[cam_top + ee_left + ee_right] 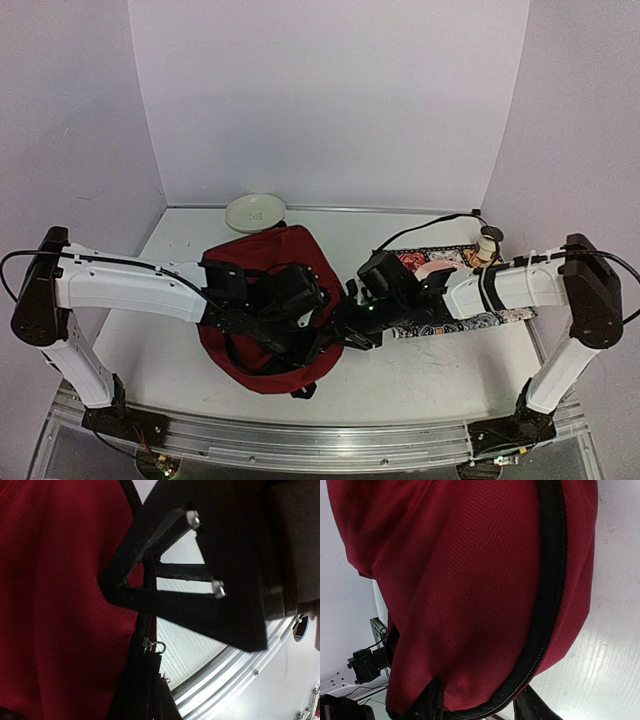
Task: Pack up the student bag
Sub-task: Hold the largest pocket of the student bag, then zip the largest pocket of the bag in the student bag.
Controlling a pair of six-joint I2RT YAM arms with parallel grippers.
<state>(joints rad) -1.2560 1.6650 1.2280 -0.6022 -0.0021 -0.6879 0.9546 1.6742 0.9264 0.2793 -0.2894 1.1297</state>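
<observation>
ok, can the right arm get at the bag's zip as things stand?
Probably yes. The right pincer sits open at the student bag's right side, and the zip runs just ahead of it in the wrist view; nothing looks in the way.

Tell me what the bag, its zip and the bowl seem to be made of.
Bag: dark red woven fabric, matte, probably synthetic; the fine weave grain shows close up. Zip: black tape with small teeth, plastic or coated metal, unclear. Bowl: pale, smooth, faintly glossy; ceramic or plastic, too far to tell.
</observation>
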